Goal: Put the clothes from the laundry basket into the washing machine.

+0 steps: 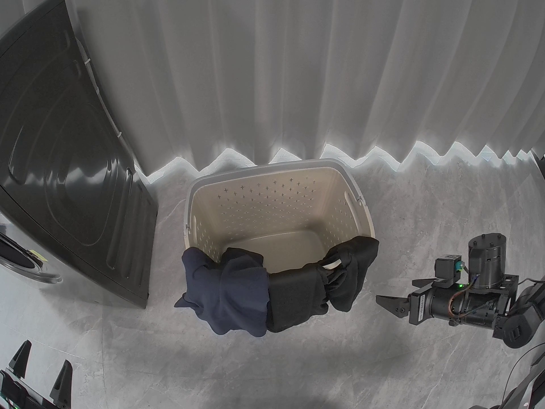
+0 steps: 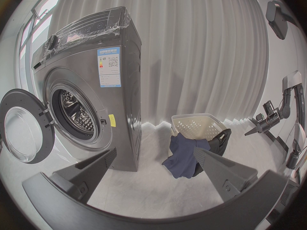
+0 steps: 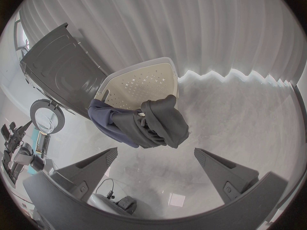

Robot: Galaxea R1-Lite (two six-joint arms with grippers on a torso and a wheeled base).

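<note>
Two limp garments, navy garment [image 1: 230, 293] and black garment [image 1: 318, 291], hang over near rim of cream perforated plastic laundry basket [image 1: 267, 205]. Boxy grey metal washing machine [image 2: 124, 112] beside it, round door [image 2: 24, 131] wide open. Pleated white curtain [image 1: 284, 58] behind. Left gripper [image 2: 154, 149] and right gripper [image 3: 155, 150] spread, empty.

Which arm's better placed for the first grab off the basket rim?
Right. The right gripper sits open beside the laundry basket, aimed at the black garment draped over its rim. The left gripper, also open, sits farther back, nearer the washing machine.
</note>
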